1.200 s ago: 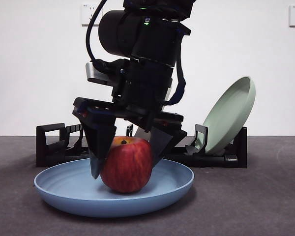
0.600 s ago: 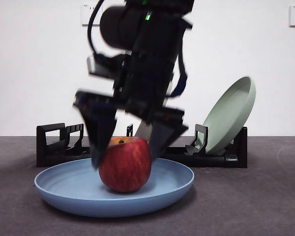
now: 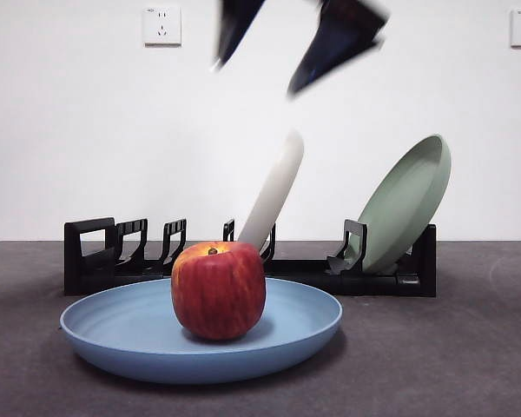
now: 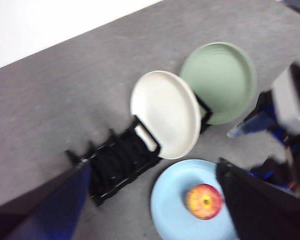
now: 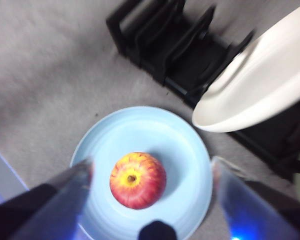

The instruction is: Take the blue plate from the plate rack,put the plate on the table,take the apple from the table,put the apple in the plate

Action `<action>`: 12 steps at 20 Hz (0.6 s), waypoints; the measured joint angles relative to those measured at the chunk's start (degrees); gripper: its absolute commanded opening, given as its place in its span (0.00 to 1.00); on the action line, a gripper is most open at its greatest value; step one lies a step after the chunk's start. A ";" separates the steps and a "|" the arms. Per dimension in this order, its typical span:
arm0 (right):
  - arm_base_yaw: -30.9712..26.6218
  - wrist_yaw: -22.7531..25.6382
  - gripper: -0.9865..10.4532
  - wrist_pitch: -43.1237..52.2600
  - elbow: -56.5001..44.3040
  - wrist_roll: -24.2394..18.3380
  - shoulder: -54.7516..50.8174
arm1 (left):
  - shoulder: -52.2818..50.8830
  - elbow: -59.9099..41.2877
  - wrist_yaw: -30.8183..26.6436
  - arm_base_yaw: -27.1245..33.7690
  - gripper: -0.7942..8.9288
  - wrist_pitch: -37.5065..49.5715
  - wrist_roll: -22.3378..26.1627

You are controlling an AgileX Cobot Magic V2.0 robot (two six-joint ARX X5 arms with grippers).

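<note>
The red apple (image 3: 219, 289) stands upright in the middle of the blue plate (image 3: 113, 343), which lies flat on the table (image 3: 451, 347) in front of the black plate rack (image 3: 113, 252). My right gripper (image 3: 256, 74) is open and empty, high above the apple at the top edge of the front view. In the right wrist view its jaws (image 5: 152, 167) stand wide apart over the apple (image 5: 137, 180) and plate (image 5: 140, 130). My left gripper (image 4: 152, 165) is open and empty, far above the table, looking down on apple (image 4: 204, 201), plate (image 4: 170, 200) and rack (image 4: 120, 162).
A cream-white plate (image 3: 273, 187) leans in the rack's middle slots. A pale green plate (image 3: 408, 204) leans at the rack's right end. The rack's left slots hold nothing. White wall with sockets behind.
The right gripper let go of the apple and rose fast from around it to the top of the front view. The apple stays in the blue plate.
</note>
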 measured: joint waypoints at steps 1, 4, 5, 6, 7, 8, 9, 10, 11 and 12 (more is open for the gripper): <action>-0.28 0.00 0.22 -0.48 0.00 -0.31 -1.73 | 0.00 0.00 0.92 0.00 0.20 0.00 0.37; -1.55 -0.02 0.08 -1.99 0.00 -1.86 -8.85 | 0.00 0.00 1.95 0.00 0.07 0.00 1.90; -2.10 -0.02 0.08 -2.01 0.00 -2.19 -11.10 | 0.00 0.00 2.36 0.00 0.07 0.00 2.47; -2.56 -0.02 0.08 -2.03 0.00 -2.47 -13.07 | 0.00 -0.02 3.76 0.00 0.07 0.00 3.34; -2.86 0.00 0.08 -2.16 0.00 -2.67 -14.38 | 0.00 -0.11 5.60 0.00 0.07 0.00 4.17; -3.23 0.00 0.08 -2.49 0.00 -2.73 -15.58 | 0.00 -0.46 7.72 0.00 0.07 0.00 5.01; -3.26 0.04 0.08 -3.02 0.00 -2.86 -16.35 | -0.13 -1.16 8.70 -0.02 0.07 0.02 5.55; -3.26 0.00 0.08 -3.91 0.00 -2.89 -17.18 | -0.79 -3.28 8.81 -0.02 0.07 0.24 5.92; -3.26 0.00 0.08 -4.59 0.00 -2.89 -17.66 | -1.70 -5.79 8.79 0.00 0.07 2.12 5.97; -3.26 -0.02 0.08 -5.35 0.00 -2.91 -18.03 | -3.13 -9.33 8.79 0.00 0.07 5.84 5.84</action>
